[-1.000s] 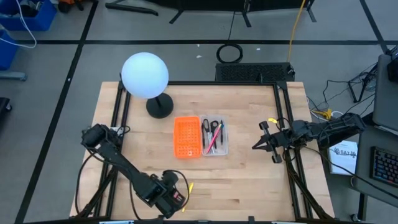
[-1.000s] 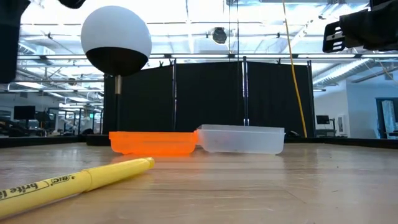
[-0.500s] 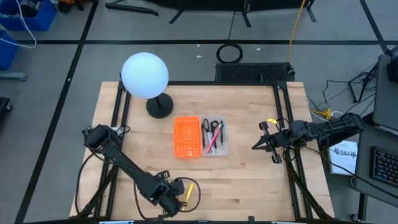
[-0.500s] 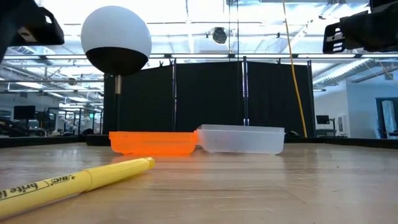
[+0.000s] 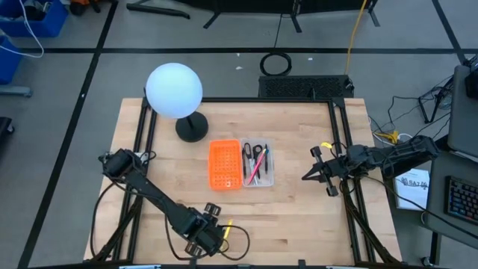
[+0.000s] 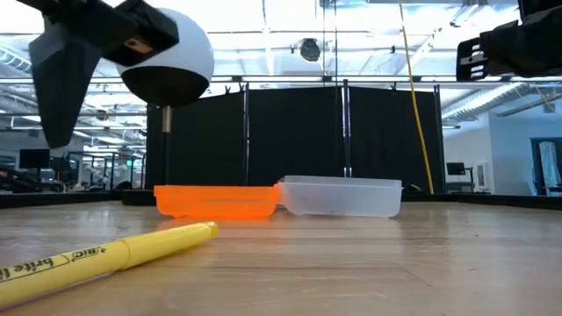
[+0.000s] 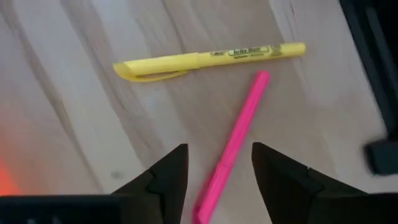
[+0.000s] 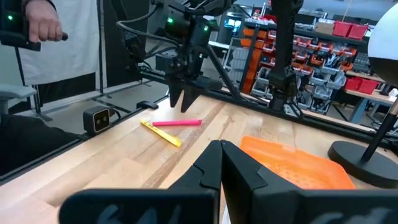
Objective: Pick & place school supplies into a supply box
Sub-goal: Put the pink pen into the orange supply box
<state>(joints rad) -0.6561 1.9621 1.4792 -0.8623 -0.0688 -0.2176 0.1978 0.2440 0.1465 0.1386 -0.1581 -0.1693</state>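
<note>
A pink highlighter (image 7: 235,140) and a yellow highlighter (image 7: 208,60) lie flat on the wood near the table's near edge. My left gripper (image 7: 219,149) points down over them and is open. Its fingers stand on either side of the pink highlighter's nearer end and are clear of it. From the right wrist view, the left gripper (image 8: 184,102) hangs just above both pens. The supply box (image 5: 258,163), clear plastic, sits mid-table with scissors and pens inside. My right gripper (image 5: 308,176) is shut and waits at the table's right side.
An orange perforated tray (image 5: 224,164) touches the supply box's left side. A lamp with a white globe (image 5: 174,90) stands at the back left. A person's hand (image 8: 43,22) shows beyond the table. Bare wood lies between the trays and the pens.
My left gripper has rolled about a quarter turn around the line it points along and has stayed about in place over the pens. In the low view more of it now shows at the upper left. The pens have not moved.
</note>
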